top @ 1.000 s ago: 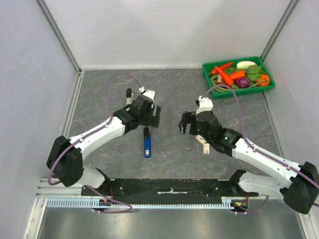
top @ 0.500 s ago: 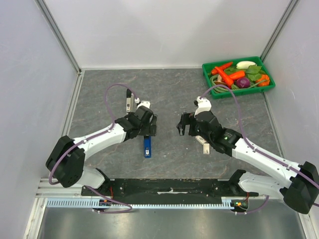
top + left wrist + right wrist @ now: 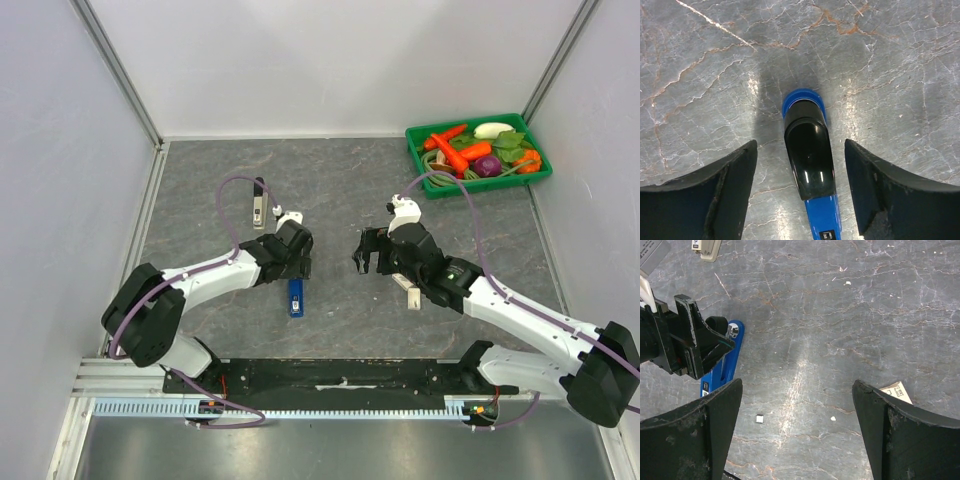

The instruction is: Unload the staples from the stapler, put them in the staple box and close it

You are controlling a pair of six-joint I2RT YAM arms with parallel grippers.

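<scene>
**Open Left Tool Over the Blue Stapler**

Starting at the left tool (image 3: 297, 264). Open, but not all the way wide, with nothing held. Hangs low over the far end of the blue stapler (image 3: 809, 167), with one black finger (image 3: 715, 195) on each side and a gap of bare stone next to each.

Next, the stapler. Lies flat on the grey surface (image 3: 340, 180), black top up, near the front, between the two arms.

On to the right tool (image 3: 367, 252). Wide open too, holding nothing, near the stapler but apart from it.

Further out: a small paper card (image 3: 896, 391) by the right arm, a small grey and black piece (image 3: 258, 204) past the left tool, and a green tray (image 3: 480, 186) of vegetables (image 3: 450, 153) in the far right corner.
</scene>
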